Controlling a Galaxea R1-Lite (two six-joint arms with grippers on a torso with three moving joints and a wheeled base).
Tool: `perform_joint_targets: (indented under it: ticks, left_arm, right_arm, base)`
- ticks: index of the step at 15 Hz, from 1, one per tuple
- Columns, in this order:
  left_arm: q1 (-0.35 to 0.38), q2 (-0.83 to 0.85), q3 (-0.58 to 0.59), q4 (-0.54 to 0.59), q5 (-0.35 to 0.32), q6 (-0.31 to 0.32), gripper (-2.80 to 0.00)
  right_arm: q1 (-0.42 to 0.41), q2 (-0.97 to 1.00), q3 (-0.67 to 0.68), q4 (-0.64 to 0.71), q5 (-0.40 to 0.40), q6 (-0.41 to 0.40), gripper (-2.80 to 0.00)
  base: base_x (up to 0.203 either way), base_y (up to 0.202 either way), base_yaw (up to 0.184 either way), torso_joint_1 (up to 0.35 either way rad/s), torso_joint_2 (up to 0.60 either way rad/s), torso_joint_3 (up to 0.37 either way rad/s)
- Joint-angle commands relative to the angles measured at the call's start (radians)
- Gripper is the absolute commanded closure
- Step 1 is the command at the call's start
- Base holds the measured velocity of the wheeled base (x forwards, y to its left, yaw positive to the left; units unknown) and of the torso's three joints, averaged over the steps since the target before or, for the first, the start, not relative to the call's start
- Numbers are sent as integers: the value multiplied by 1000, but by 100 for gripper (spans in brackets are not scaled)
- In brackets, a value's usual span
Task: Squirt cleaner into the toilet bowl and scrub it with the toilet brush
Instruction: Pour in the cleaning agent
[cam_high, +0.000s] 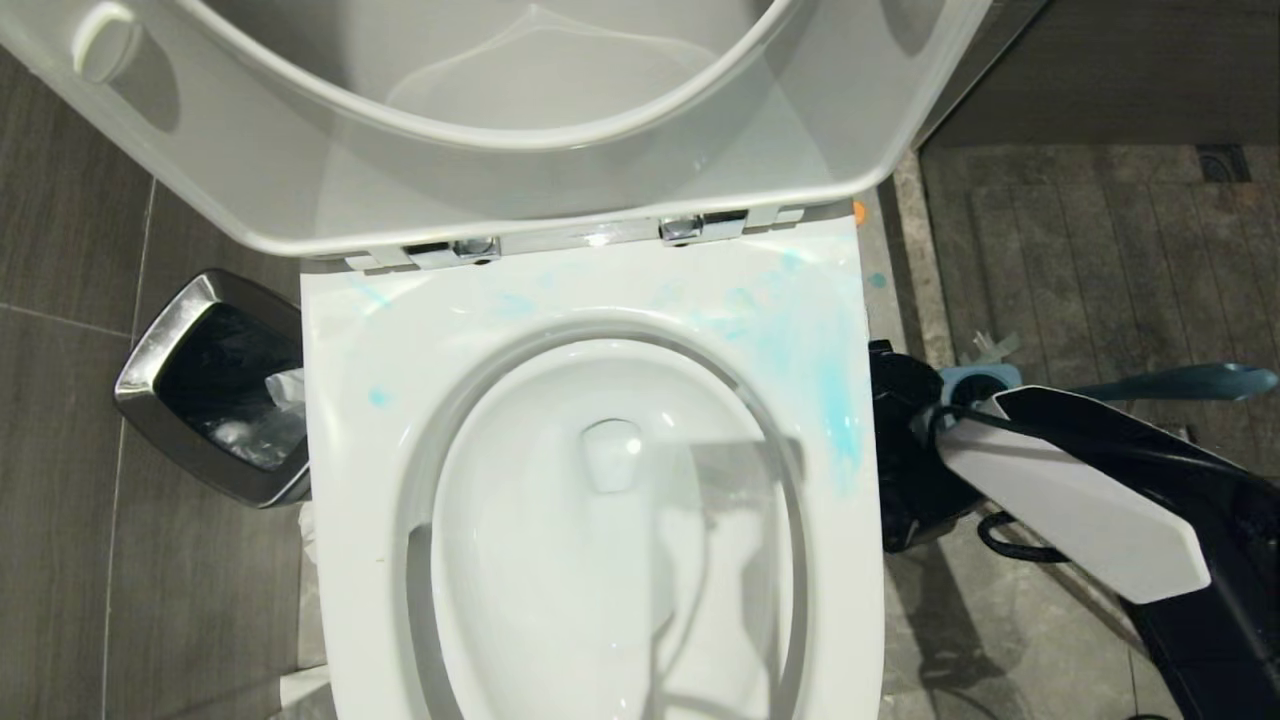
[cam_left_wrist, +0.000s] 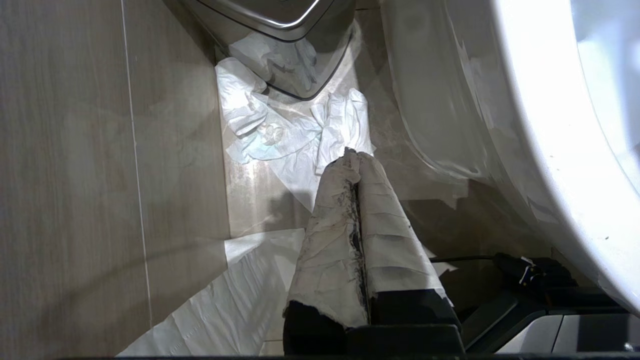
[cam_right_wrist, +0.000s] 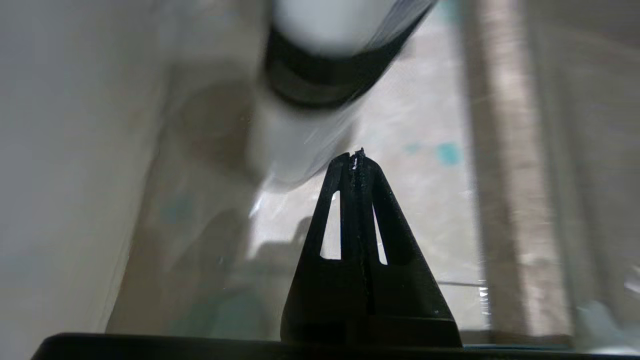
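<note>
Seat raised to expose the toilet bowl (cam_high: 560, 560), blue cleaner smeared on its rim; right hand (cam_right_wrist: 356, 156), pressed together and empty, beside the toilet brush (cam_high: 1180, 382); left hand (cam_left_wrist: 356, 160) pressed together, parked low

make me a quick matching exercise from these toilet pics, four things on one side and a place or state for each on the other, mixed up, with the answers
Things
1. toilet bowl
2. waste bin
3. toilet brush
4. right gripper

Places or states
A. on the floor at the toilet's left
B. blue smears on its rim
C. fingers shut, holding nothing
D. blue-grey handle showing at the toilet's right

Pairs: 1-B, 2-A, 3-D, 4-C
</note>
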Motion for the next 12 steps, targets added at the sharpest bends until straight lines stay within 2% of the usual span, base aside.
perform_joint_targets:
  ticks: [1,5,8,12]
  left_arm:
    - [0,1,0,-1,0,0,0]
    - [0,0,0,-1,0,0,0]
    - [0,0,0,-1,0,0,0]
    - [0,0,0,-1,0,0,0]
  right_arm:
    - [21,60,-128,-9,-64,-31,0]
    - [20,162,-412,-9,-78,-142,0]
    - [18,205,-497,-9,-92,-201,0]
    - [-3,231,-537,-9,-92,-210,0]
  base:
    - [0,0,0,0,0,0]
    - [0,0,0,0,0,0]
    - [0,0,0,0,0,0]
    - [0,0,0,0,0,0]
